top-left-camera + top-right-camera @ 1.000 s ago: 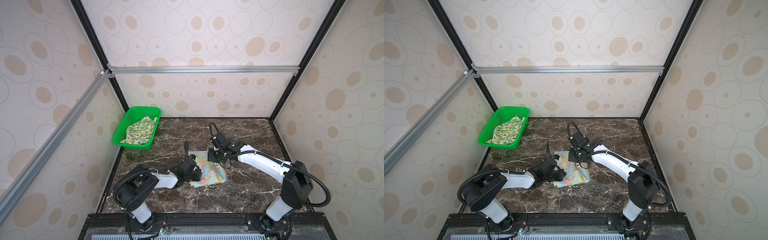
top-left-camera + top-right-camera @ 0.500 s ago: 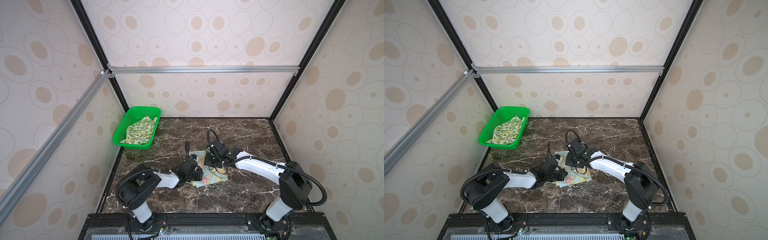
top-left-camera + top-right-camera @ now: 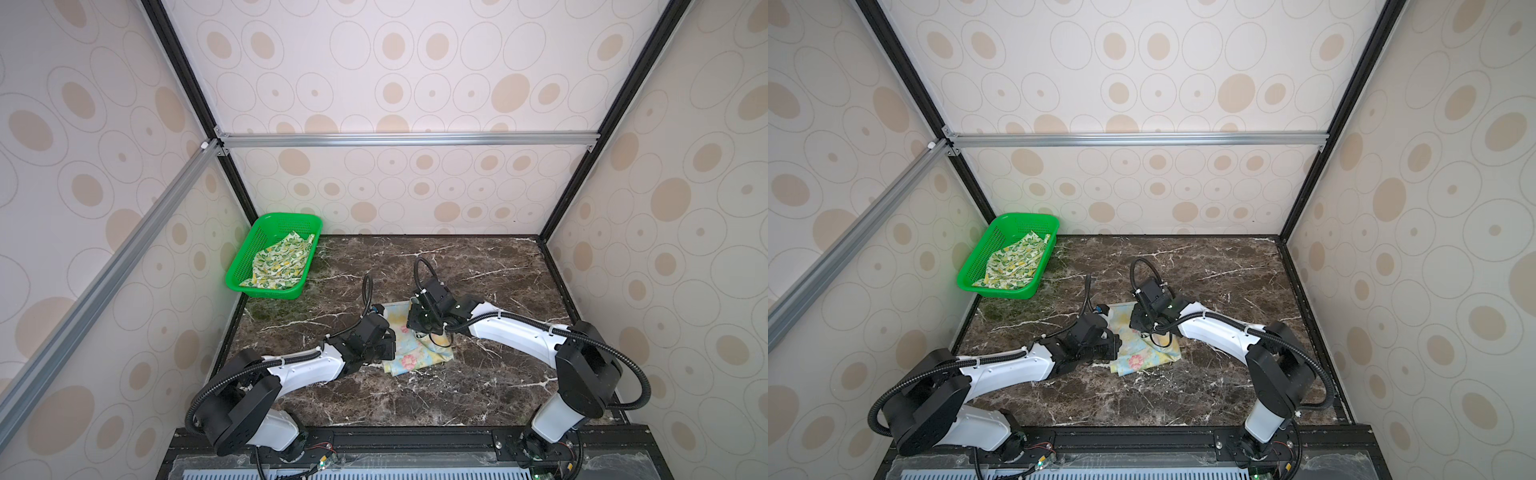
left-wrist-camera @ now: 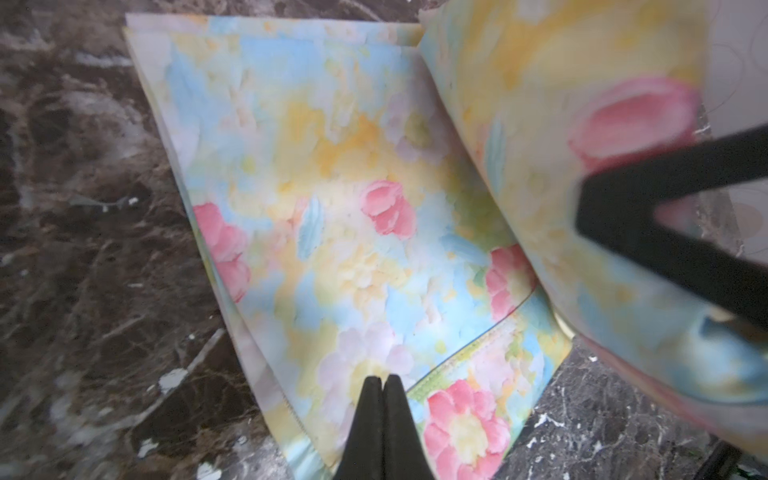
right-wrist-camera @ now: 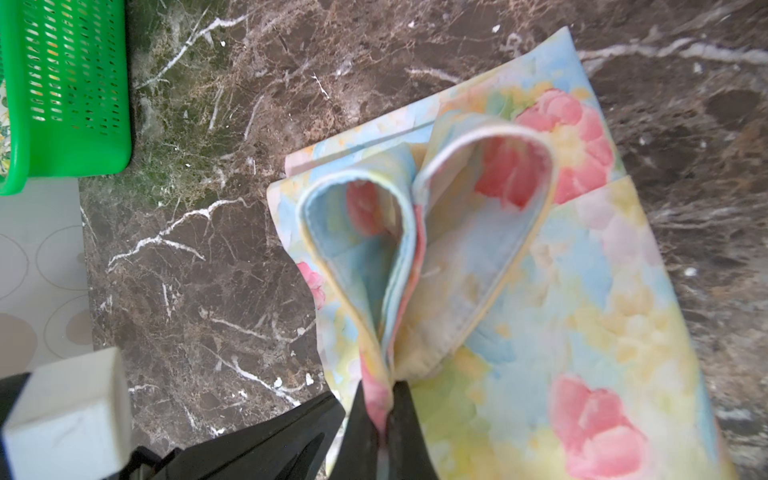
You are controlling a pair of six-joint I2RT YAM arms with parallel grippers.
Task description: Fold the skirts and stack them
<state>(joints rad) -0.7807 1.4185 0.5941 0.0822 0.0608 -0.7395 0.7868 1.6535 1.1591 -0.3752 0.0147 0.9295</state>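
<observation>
Right wrist view: your right claw (image 5: 384, 399) clamps the floral skirt (image 5: 582, 291) by a raised fold. Skirt's on the table (image 5: 187, 270), well apart from the basket (image 5: 66, 83); left claw (image 4: 381, 384), tips together, sits at its basket-side edge.

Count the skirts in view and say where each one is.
2. The floral skirt lies partly folded near the middle of the marble table; the lemon-print skirt sits in the green basket at the far left corner. Another could hide beneath it.
</observation>
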